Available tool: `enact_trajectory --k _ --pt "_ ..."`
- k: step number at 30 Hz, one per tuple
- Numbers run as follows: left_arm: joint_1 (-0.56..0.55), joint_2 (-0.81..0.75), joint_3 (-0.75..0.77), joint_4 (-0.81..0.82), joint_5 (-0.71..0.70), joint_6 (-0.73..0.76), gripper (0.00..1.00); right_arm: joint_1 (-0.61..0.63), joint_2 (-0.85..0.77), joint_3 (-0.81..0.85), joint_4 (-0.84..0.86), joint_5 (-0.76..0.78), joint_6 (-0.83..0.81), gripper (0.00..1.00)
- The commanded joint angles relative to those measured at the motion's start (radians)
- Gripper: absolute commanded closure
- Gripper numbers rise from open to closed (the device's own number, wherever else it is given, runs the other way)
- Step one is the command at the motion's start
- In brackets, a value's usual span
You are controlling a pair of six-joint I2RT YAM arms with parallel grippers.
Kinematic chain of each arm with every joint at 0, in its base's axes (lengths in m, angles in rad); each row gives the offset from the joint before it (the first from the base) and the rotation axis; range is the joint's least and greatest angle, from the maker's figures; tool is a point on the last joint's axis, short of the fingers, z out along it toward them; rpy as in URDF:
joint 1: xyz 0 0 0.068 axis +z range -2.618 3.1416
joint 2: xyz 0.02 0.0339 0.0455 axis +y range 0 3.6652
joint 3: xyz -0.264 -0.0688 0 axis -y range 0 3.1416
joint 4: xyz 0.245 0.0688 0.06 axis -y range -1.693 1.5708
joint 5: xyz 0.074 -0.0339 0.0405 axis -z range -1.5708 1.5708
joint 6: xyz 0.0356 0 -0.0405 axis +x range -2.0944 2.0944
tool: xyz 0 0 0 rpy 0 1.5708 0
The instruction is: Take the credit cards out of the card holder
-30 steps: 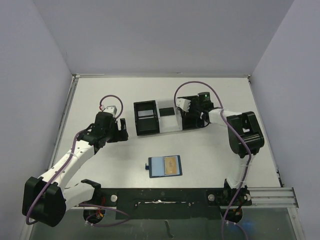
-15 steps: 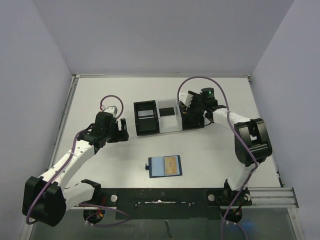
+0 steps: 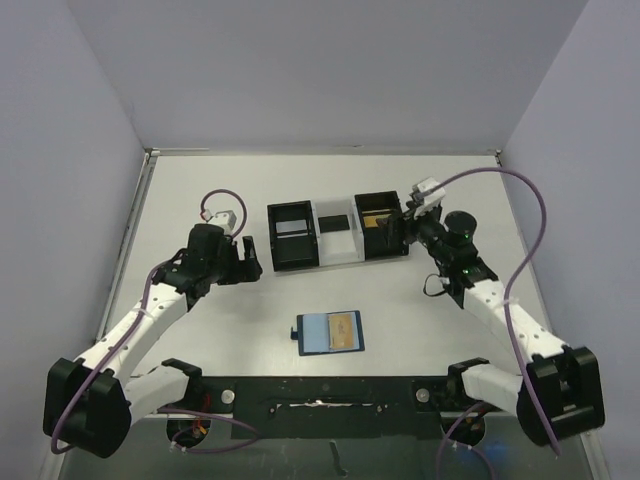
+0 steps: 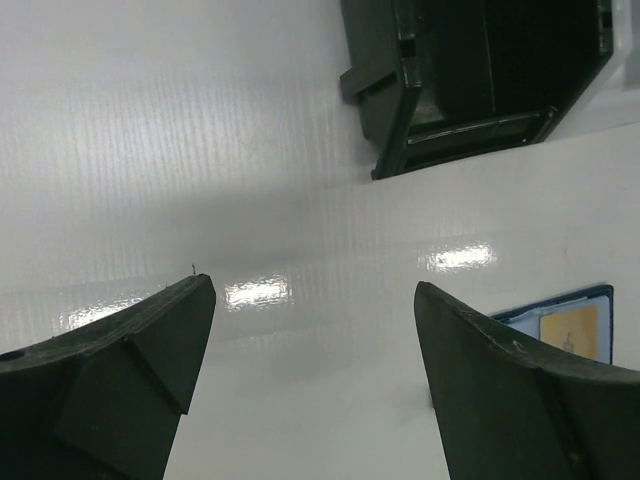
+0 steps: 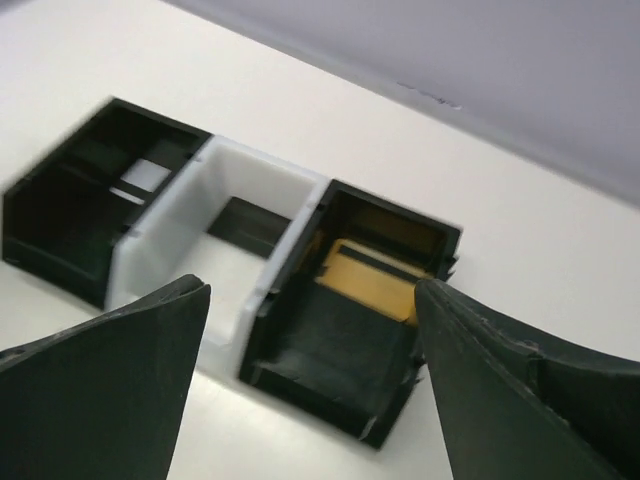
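Two wide-splayed grippers — left gripper (image 4: 310, 300), right gripper (image 5: 312, 300) — the right one close to the card holder (image 3: 318, 334).

Two arms, left arm (image 3: 130, 325) and right arm (image 3: 510, 320): white shells on the long links, black housings at the joints, bulky black shoulder blocks. A thin purple cable (image 3: 220, 192) loops off the left wrist and follows the arm, a second purple cable (image 3: 500, 169) does likewise on the right, and a small white block (image 3: 226, 217) caps each wrist. Left end effector (image 4: 315, 300) and right end effector (image 5: 312, 300): dark, matte, wedge-shaped fingers with flat inner faces and bevelled edges.
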State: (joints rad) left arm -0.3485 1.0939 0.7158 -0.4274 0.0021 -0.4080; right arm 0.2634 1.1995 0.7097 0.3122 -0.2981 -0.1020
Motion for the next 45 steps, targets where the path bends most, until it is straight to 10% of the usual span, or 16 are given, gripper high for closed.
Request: enact_trajectory --k 1,14,27,45 --pt "0.007 -0.051 -0.014 0.113 0.124 -0.052 0.19 0.011 -0.183 -0.148 0.081 0.075 0.537 0.12" --pt "-0.201 -0.041 -0.063 0.284 0.281 -0.336 0.28 0.052 -0.256 -0.344 -0.193 -0.175 0.978 0.00" --pt "-0.462 0.166 -0.048 0.431 0.195 -0.544 0.42 0.238 -0.282 -0.405 -0.292 -0.074 1.079 0.46" --pt "-0.519 0.321 -0.084 0.591 0.261 -0.686 0.52 0.418 -0.072 -0.344 -0.259 -0.008 1.100 0.71"
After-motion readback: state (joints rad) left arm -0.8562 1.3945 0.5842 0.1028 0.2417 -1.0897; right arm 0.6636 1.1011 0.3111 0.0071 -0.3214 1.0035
